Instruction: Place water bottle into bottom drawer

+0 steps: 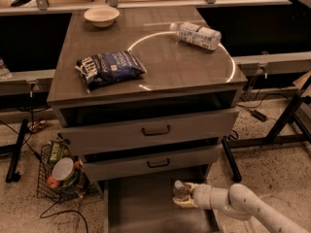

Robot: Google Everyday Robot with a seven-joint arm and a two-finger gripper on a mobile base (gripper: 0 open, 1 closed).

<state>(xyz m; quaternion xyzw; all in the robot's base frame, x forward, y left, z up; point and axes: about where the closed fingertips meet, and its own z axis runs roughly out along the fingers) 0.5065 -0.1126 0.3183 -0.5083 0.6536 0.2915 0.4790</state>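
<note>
The gripper [186,199] over the bottom drawer [138,205] half hides the water bottle [179,190].

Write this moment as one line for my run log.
gripper: holds water bottle upright | place: over open bottom drawer, right side | release: not yet
</note>
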